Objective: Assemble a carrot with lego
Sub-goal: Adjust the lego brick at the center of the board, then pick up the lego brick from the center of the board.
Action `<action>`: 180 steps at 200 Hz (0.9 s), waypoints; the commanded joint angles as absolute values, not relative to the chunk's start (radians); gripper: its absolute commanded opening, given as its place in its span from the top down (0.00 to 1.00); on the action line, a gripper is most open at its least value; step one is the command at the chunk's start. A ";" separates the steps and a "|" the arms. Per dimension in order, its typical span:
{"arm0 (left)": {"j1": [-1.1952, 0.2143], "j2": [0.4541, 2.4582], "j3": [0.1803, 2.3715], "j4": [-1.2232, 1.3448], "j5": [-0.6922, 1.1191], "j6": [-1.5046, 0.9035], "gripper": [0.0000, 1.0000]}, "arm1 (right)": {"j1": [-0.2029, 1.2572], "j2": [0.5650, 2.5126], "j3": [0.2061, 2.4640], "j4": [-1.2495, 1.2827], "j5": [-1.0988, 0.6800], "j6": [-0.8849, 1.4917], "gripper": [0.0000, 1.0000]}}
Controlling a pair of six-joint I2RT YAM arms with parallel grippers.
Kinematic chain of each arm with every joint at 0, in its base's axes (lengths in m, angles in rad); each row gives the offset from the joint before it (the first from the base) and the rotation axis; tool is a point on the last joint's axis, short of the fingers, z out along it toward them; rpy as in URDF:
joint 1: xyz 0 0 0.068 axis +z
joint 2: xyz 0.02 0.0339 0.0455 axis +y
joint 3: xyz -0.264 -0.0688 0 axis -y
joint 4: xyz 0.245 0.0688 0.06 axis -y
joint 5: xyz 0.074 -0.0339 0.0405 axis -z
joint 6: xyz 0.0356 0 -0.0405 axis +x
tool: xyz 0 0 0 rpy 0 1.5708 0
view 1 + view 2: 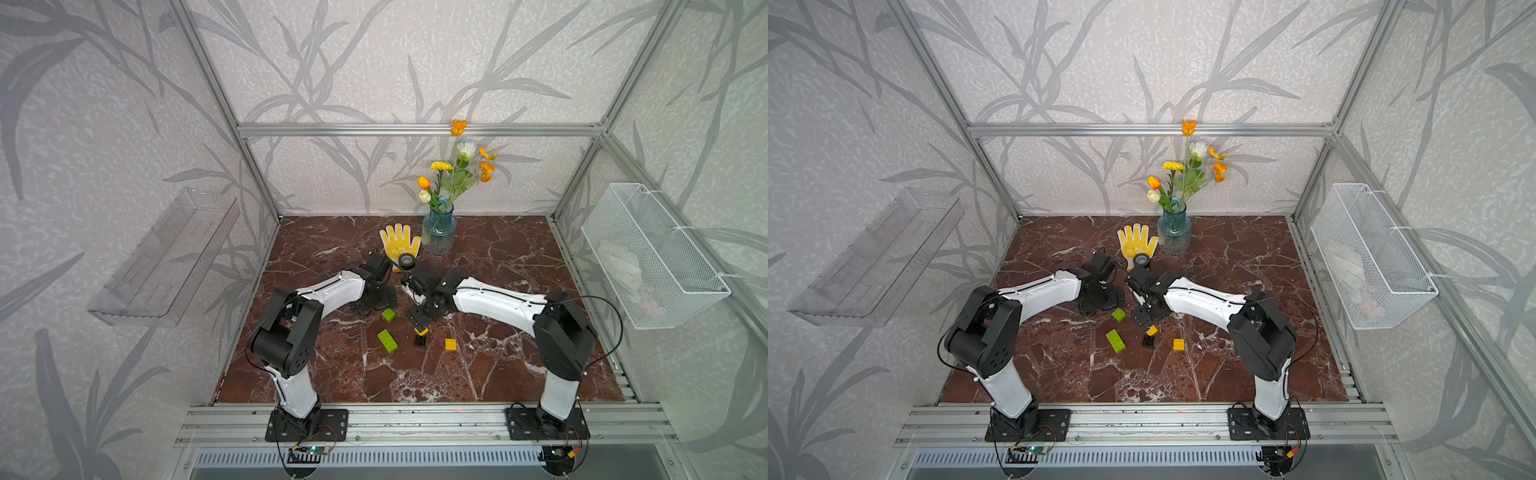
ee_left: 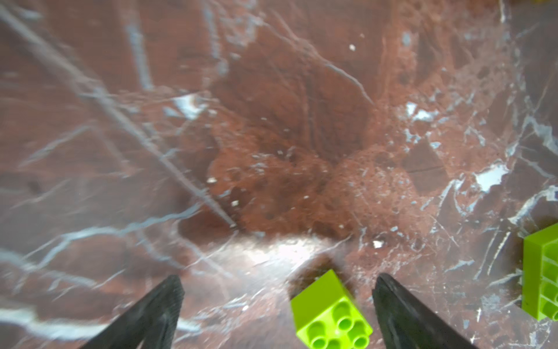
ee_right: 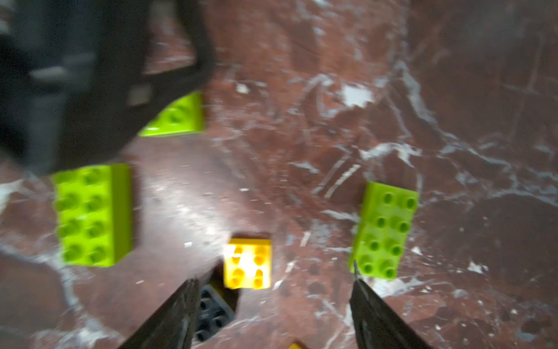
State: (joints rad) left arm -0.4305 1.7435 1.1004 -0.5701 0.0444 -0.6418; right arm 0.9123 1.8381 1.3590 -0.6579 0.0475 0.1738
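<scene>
Barely started tbh: no carrot yet, bricks [image 1: 387, 340] lying loose mid-bench [image 1: 498, 374], left claw [image 2: 279, 278] wide apart around the short green brick [image 2: 332, 314] without pinching it, right claw [image 3: 274, 276] apart and empty over a yellow brick [image 3: 247, 263] just beside the black brick [image 3: 213, 314].

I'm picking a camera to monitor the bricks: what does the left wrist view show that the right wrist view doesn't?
Only left wrist: the left gripper open, the short green brick seen between its fingers. Only right wrist: the open right gripper, black brick, a whole yellow brick. Both: that short green brick and the marble tabletop.
</scene>
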 commanded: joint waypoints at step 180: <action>-0.211 1.512 0.976 -0.667 0.029 -0.615 0.00 | 1.083 2.096 1.574 -0.677 -0.009 0.248 0.40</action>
State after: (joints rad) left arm -0.2180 1.5246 0.9916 -0.6609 0.0235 -0.6209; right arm 1.0801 2.0773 1.5551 -0.6361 -0.0093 0.2287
